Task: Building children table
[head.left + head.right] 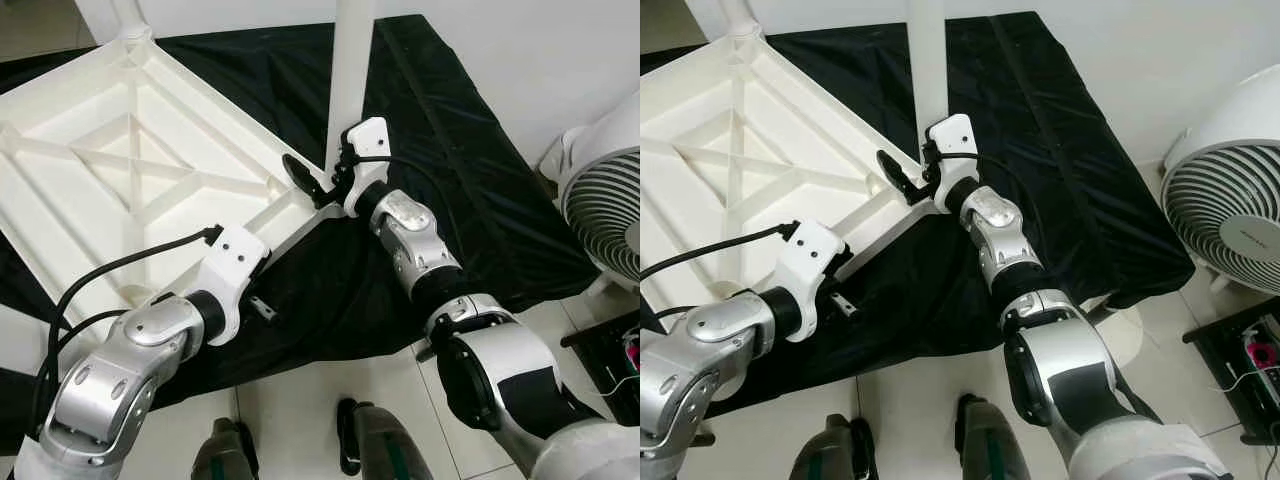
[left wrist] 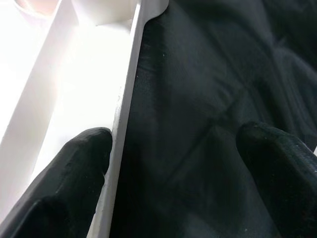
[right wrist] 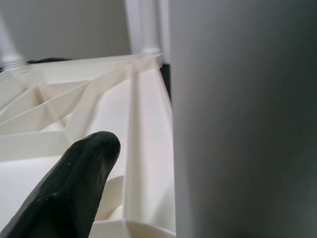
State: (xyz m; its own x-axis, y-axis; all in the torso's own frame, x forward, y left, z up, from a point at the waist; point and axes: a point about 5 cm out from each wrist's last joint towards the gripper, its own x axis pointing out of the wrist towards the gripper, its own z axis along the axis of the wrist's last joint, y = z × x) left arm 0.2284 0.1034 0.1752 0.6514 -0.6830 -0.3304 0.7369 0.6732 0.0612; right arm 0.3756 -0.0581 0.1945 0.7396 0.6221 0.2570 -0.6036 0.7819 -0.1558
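Note:
A white plastic tabletop lies upside down on a black cloth. A white table leg stands upright at the tabletop's near right corner. My right gripper is at the foot of this leg, open. One black finger hovers over the tabletop's ribs a little apart from the leg; the other finger is hidden behind the leg. My left gripper is open and straddles the tabletop's near rim, one finger inside the rim, the other over the cloth.
A second white leg stands at the tabletop's far corner. A white fan stands on the tiled floor to the right, beside a dark shelf. My feet are on the tiles at the cloth's near edge.

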